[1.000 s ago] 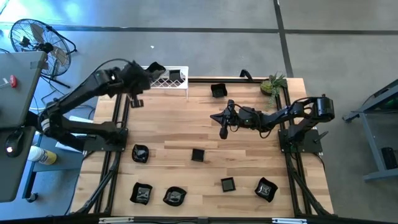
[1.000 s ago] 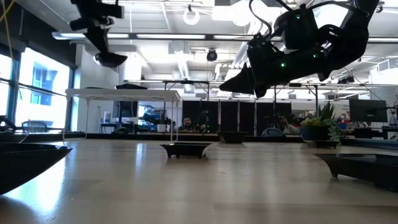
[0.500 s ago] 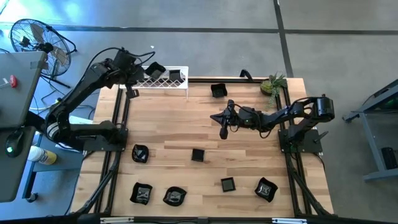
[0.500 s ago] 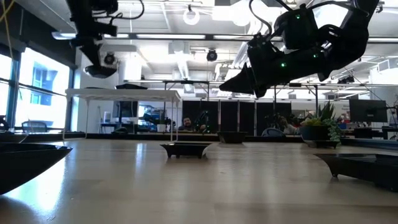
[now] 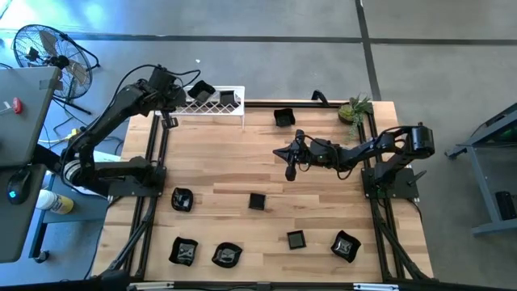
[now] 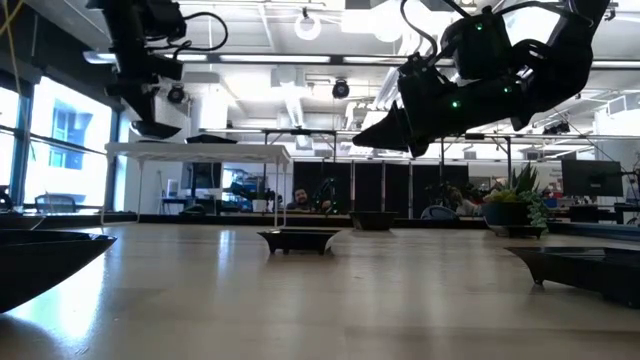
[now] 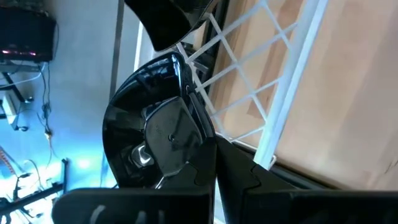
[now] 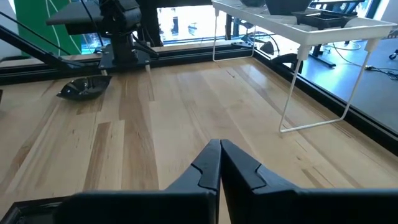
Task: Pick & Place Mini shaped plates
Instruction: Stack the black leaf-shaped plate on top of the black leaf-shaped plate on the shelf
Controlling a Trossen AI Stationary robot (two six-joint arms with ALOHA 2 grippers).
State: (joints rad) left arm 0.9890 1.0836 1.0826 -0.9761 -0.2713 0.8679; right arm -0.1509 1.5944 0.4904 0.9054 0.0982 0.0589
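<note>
Glossy black plate [image 7: 155, 134] pinched by left tool [image 7: 208, 155] at wire rack [image 7: 261, 93]; right tool [image 8: 220, 163] pressed together.

Glossy black mini plates [image 5: 257, 201], white mesh rack [image 5: 216, 103], pale striped wood table [image 5: 323, 194].

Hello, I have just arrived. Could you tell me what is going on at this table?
The robot is moving mini shaped plates onto a white wire rack at the table's far left corner. The left claw holds one black plate at the rack's edge. The right claw hangs shut and empty above the middle of the table. Seven plates lie on the wood, such as one near the centre.
</note>
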